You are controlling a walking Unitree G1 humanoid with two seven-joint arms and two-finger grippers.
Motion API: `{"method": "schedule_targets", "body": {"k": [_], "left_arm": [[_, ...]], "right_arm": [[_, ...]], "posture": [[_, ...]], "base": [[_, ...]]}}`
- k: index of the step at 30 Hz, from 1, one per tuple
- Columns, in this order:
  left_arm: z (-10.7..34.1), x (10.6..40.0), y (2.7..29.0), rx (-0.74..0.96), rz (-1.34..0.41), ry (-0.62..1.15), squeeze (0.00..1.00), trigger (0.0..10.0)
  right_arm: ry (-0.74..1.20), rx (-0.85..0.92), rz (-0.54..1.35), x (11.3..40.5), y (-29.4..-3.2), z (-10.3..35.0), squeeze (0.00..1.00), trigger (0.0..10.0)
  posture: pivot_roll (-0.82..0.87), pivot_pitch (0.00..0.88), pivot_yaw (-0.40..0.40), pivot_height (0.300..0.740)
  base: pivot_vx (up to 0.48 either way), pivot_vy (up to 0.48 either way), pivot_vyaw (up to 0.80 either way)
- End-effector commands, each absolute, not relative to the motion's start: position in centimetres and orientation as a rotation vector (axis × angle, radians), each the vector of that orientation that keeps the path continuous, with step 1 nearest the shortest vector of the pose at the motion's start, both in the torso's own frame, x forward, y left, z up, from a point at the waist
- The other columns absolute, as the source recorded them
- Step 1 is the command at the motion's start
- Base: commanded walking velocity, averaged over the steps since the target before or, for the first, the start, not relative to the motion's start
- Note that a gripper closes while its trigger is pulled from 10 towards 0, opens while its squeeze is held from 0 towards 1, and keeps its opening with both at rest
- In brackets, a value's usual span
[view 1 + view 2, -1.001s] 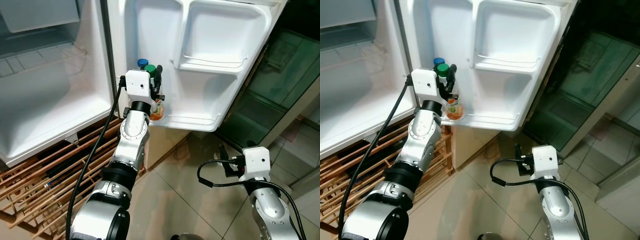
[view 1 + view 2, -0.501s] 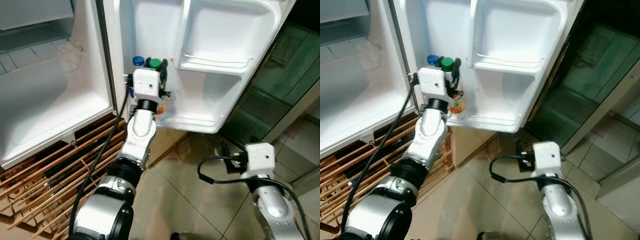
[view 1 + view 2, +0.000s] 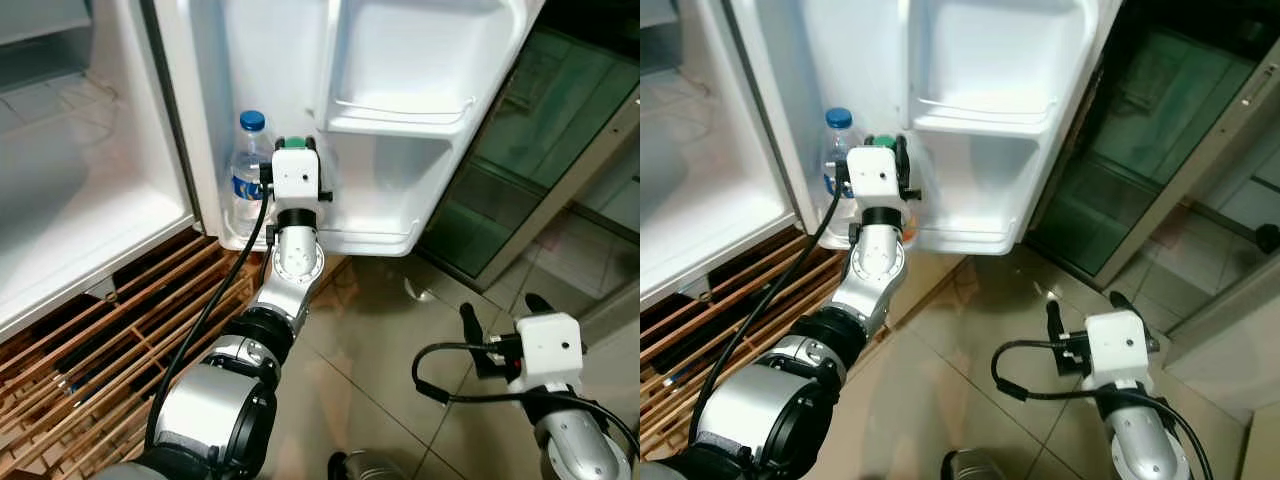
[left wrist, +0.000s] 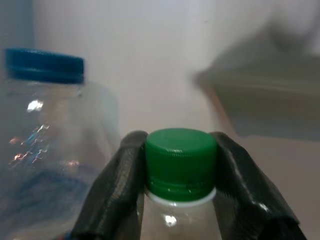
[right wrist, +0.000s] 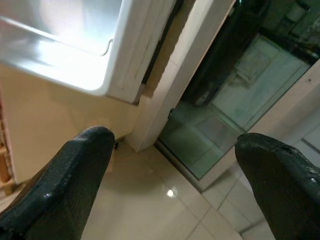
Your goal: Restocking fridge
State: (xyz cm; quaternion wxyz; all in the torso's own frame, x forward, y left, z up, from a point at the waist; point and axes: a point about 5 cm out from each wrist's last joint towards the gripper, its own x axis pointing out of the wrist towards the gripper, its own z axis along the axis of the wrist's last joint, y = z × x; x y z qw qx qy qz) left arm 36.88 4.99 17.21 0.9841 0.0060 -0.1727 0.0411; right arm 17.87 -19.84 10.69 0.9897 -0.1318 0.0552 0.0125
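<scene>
The left gripper (image 4: 180,165) clamps the green-capped clear plastic bottle (image 4: 180,162) by its cap, just right of the blue-capped clear water bottle (image 3: 246,172) on the white fridge door's bottom shelf (image 3: 375,238). To seat it well, the base should rest flat before the fingers spread, without nudging its neighbour. The right gripper (image 5: 175,175) hangs low with fingers apart, empty.

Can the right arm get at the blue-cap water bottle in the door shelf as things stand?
Probably not directly. The right gripper hangs open low over the floor tiles, apart from the door. The blue-cap water bottle stands at the hinge end of the bottom door shelf, and the left gripper, shut on the green-cap bottle, blocks that side.

Wooden slat rack (image 3: 90,350); tiled floor (image 3: 380,350); glass door (image 3: 540,150).
</scene>
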Motion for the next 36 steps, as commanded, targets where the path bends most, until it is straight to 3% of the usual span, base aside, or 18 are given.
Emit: {"method": "schedule_targets", "body": {"k": [1, 10, 11, 17, 27, 36], "left_arm": [[15.2, 36.4, 3.9, -0.018, 0.091, -0.218, 0.00, 10.0], [16.6, 36.6, 2.9, 0.027, 0.050, -0.277, 0.00, 10.0], [16.9, 36.6, 2.7, 0.036, 0.043, -0.294, 1.00, 10.0], [18.9, 36.7, 2.2, 0.214, 0.037, -0.431, 1.00, 10.0], [19.6, 37.2, 3.8, 0.223, 0.069, -0.422, 1.00, 10.0], [20.6, 36.6, 5.4, 0.132, 0.053, -0.437, 1.00, 10.0]], "right_arm": [[0.109, -0.289, 0.018, 17.6, -20.3, 11.3, 0.00, 10.0], [0.138, -0.285, 0.022, 17.1, -20.0, 11.2, 0.00, 10.0], [0.139, -0.284, 0.024, 17.1, -20.0, 11.2, 0.00, 10.0], [0.143, -0.273, 0.029, 17.4, -19.7, 10.9, 0.00, 10.0], [0.146, -0.234, 0.037, 18.5, -18.7, 10.2, 0.00, 10.0], [0.128, -0.219, 0.048, 19.7, -18.2, 10.0, 0.00, 10.0]], "posture": [[-0.52, 0.149, -0.091, 0.740], [-0.50, 0.160, -0.098, 0.740], [-0.50, 0.160, -0.098, 0.740], [-0.47, 0.162, -0.088, 0.740], [-0.40, 0.139, -0.061, 0.740], [-0.37, 0.108, -0.059, 0.740]], "base": [[0.000, 0.000, 0.00], [0.000, 0.000, 0.00], [0.000, 0.000, 0.00], [0.000, 0.000, 0.00], [0.000, 0.000, 0.00], [0.000, 0.000, 0.00]]}}
